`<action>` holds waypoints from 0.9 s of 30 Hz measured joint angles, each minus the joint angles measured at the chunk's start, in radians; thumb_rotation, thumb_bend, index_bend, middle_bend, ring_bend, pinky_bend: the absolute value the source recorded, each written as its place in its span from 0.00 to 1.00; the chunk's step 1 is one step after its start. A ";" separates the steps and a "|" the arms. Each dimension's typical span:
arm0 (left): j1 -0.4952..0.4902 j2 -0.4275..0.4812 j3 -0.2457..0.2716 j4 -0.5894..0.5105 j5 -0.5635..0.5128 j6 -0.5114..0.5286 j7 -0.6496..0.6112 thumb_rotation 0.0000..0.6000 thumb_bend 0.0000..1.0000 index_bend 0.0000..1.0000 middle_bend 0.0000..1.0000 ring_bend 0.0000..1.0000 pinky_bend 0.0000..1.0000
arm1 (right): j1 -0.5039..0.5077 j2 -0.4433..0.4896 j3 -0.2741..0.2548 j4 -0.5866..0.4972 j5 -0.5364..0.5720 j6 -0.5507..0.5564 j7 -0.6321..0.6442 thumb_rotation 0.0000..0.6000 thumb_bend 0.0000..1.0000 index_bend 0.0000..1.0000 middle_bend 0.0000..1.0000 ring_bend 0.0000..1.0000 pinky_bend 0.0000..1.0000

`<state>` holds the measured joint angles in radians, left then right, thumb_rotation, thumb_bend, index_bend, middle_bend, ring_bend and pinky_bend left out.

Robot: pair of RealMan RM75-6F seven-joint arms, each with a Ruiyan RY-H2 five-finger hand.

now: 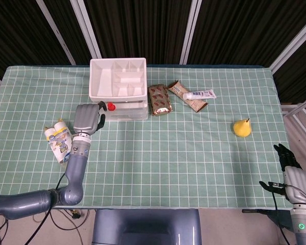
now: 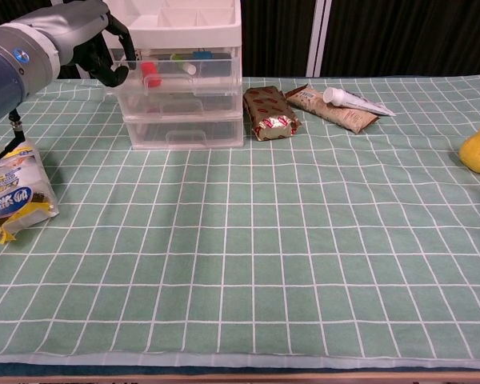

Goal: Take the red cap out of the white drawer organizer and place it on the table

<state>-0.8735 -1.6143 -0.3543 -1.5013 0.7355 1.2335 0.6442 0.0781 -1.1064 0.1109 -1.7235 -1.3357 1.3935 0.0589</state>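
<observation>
Risk: small red plastic cap [image 2: 150, 69] slipping from left robot hand [image 2: 96, 50], fingers curled just beside it at front of white plastic drawer organizer [image 1: 118, 77]; firm grip cannot be confirmed (contact hidden). Drop onto green checked bench [image 2: 304, 240] unlikely. Right robot hand [image 1: 288, 164] idle, holding nothing.

A robotics lab test bench: a table [image 1: 204, 153] under a green checked cloth holds staged household goods, namely a plastic drawer unit [image 2: 184, 96], snack packets [image 1: 160, 100], a tube [image 1: 200, 94], a pear [image 1: 241, 127] and small bottles [image 1: 58, 140], against dark curtains [image 1: 143, 25] framed by metal struts [image 1: 194, 15].
</observation>
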 measured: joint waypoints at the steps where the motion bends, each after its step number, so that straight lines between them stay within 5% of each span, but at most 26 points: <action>1: 0.001 0.002 0.000 -0.006 -0.003 -0.002 0.000 1.00 0.48 0.48 1.00 1.00 1.00 | 0.000 0.000 0.000 0.000 0.000 0.000 0.000 1.00 0.09 0.00 0.00 0.00 0.23; 27: 0.054 0.153 0.024 -0.312 -0.078 0.003 0.011 1.00 0.48 0.48 1.00 1.00 1.00 | 0.000 0.001 0.002 -0.001 0.001 0.001 0.001 1.00 0.09 0.00 0.00 0.00 0.23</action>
<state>-0.8190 -1.4617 -0.3298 -1.8137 0.6575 1.2367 0.6551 0.0782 -1.1057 0.1124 -1.7243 -1.3346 1.3943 0.0600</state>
